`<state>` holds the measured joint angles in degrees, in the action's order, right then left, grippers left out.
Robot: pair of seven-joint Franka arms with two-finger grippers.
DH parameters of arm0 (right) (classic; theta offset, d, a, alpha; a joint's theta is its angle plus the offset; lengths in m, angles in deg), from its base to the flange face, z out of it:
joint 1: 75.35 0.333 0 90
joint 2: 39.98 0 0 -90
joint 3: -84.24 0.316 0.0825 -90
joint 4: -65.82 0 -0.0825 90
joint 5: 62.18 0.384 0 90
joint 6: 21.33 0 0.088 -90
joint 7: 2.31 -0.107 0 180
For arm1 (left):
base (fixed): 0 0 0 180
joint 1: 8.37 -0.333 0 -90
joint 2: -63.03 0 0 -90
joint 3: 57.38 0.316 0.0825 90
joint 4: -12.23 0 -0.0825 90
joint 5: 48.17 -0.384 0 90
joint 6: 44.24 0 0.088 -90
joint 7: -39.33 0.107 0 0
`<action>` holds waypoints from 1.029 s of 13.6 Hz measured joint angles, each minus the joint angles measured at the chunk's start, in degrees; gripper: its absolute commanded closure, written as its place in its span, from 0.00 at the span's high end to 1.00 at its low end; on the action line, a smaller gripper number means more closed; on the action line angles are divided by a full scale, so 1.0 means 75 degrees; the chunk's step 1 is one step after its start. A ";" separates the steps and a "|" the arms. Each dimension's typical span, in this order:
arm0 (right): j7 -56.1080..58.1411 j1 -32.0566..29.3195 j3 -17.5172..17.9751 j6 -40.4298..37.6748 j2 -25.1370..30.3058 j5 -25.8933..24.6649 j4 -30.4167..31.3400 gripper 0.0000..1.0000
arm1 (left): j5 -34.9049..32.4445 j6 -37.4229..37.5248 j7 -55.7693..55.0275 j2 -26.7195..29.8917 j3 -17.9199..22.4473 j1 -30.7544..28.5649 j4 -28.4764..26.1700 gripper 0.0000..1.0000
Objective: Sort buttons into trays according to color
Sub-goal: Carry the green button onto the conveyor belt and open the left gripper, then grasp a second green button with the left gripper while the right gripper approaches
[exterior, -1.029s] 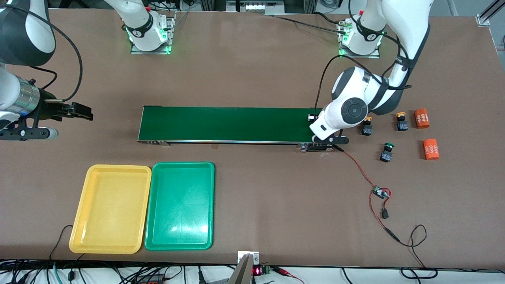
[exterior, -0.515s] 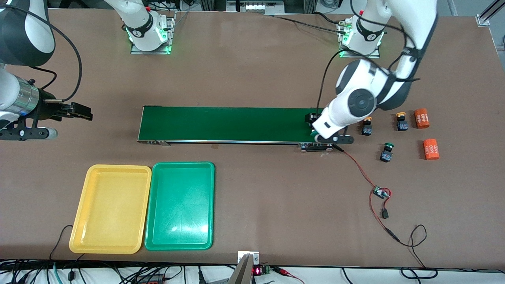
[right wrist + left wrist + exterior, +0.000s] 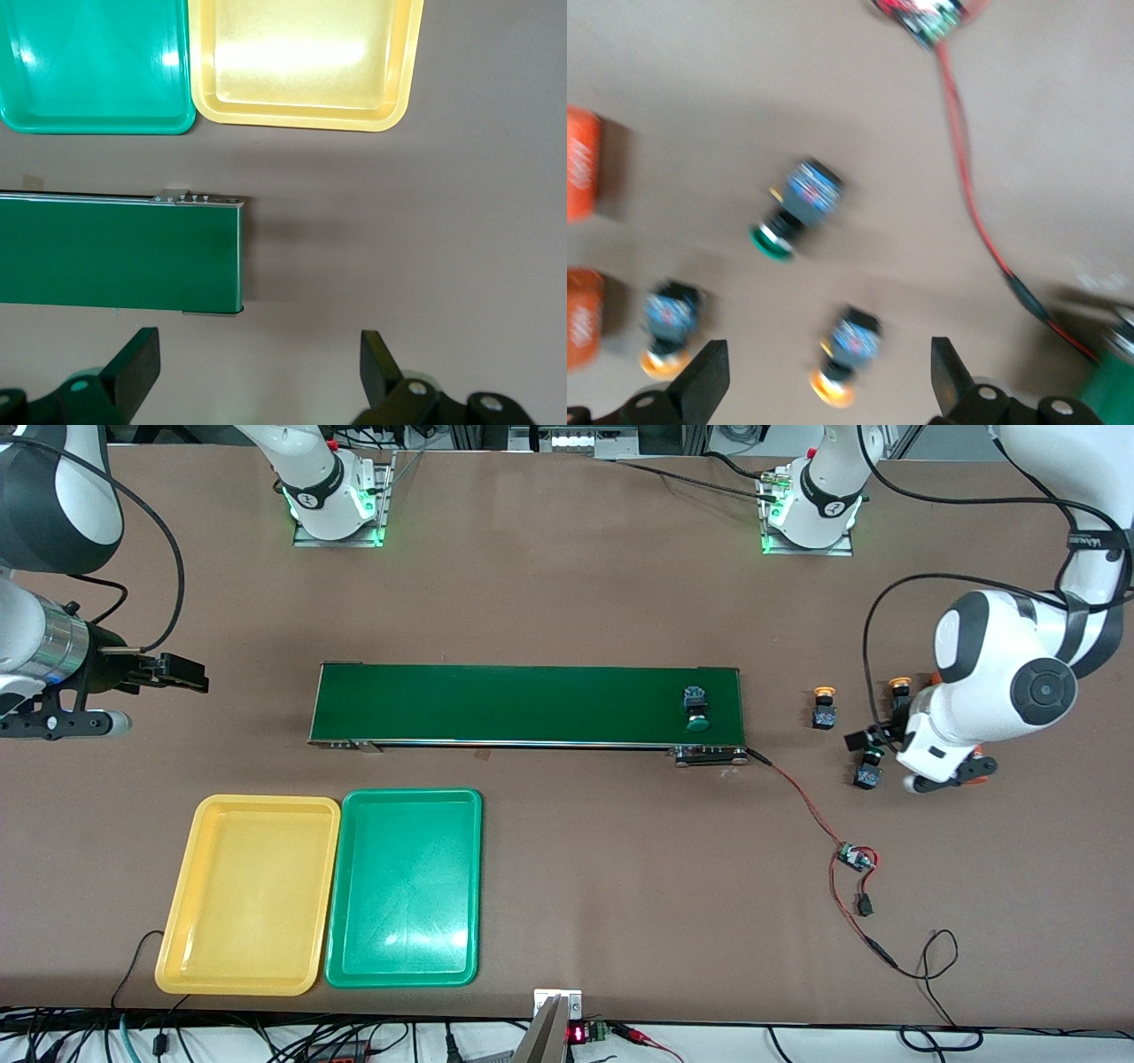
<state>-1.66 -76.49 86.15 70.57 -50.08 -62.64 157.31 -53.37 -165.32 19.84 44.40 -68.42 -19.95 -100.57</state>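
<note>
Fingers: I see both grippers spread wide, holding nothing.
Left gripper: over the loose buttons near the left arm's end.
Right gripper: waiting off the conveyor belt.
Green button: lying on the belt.
Trays: yellow tray touching green tray, nearer the camera.

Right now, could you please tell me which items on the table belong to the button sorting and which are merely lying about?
Job:
green-capped button on the belt
green-capped button on the table
two yellow-capped buttons
yellow plastic tray
green plastic tray
dark-green conveyor belt

Lying about:
orange cylinders
small circuit board with red wires
</note>
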 measured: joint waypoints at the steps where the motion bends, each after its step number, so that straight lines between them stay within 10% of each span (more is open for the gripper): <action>1: 0.0000 0.0000 0.0000 -0.0011 0.0000 0.0000 0.0000 1.00 | -0.0101 -0.0268 0.0134 -0.0170 0.0000 -0.0148 -0.0005 1.00; 14: 0.0000 -0.0001 -0.0002 0.0578 0.0774 0.0000 0.1680 1.00 | -0.0167 -0.1490 0.4792 -0.1571 -0.0028 -0.0509 -0.0021 1.00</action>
<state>-1.66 -76.49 86.14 74.90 -44.27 -62.63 169.91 -54.62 -176.50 55.77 32.62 -68.62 -23.77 -100.72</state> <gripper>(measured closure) 0.000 0.000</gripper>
